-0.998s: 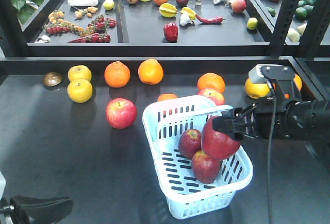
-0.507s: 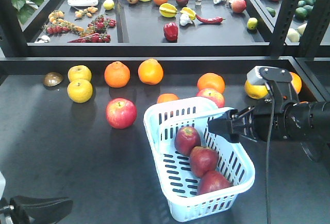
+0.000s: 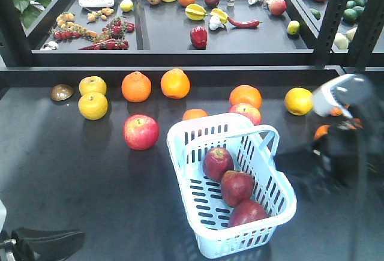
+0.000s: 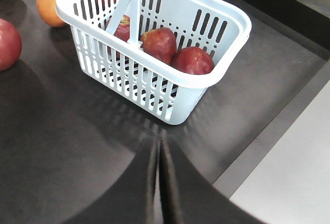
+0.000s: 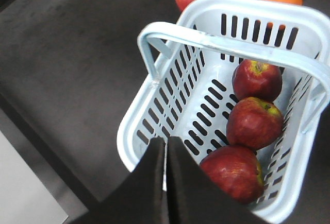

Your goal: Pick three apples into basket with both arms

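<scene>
Lower centre of the front view: three apples [image 3: 235, 186] lay inside the basket [image 3: 183, 150] on the bench [image 3: 72, 171]. Both claws, left claw [image 4: 159, 183] and right claw [image 5: 166, 183], were pressed closed and empty. Risk: the blurred right arm could clip the basket handle [image 3: 269, 136].

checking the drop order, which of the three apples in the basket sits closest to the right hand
The apple at the end of the row, by the basket's near wall, just beyond the right hand. The middle apple and far apple lie farther off.
</scene>
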